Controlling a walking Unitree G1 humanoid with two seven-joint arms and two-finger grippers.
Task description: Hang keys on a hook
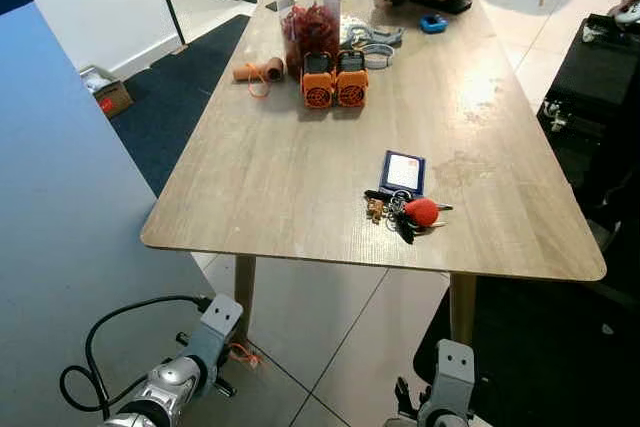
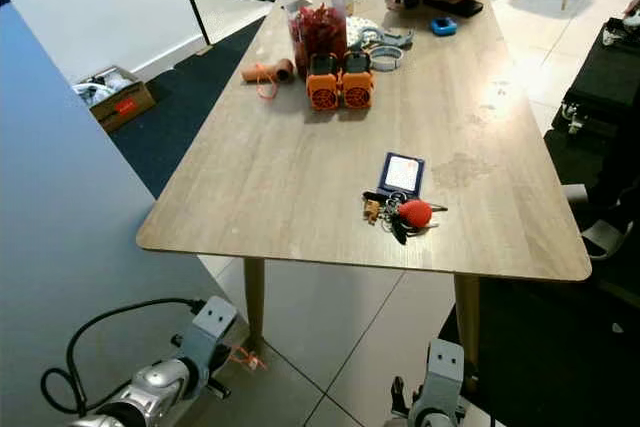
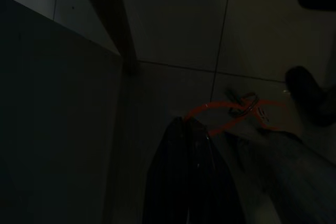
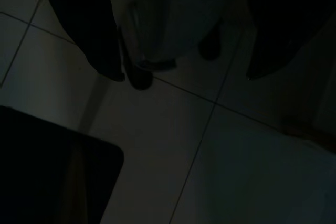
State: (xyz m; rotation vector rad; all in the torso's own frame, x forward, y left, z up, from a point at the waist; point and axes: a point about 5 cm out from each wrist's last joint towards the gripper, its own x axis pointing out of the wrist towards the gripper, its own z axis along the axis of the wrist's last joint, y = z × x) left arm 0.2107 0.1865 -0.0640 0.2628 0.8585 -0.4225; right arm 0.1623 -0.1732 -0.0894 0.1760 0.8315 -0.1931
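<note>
Head view: the keys (image 1: 404, 213) lay on the table (image 1: 280, 177) near its front edge, at about 1 o'clock from the camera, long axis running 9 to 3. Both arms hung below; the right was nearer.

Left wrist: the left tool (image 3: 191, 177) looked closed, holding nothing.

Right wrist: the right tool (image 4: 184, 30) was spread, empty.

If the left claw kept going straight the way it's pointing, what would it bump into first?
Probably the floor. The left claw hangs pointing down at the tiles, near a table leg and an orange loop. The view is dark, so depth is unclear.
</note>
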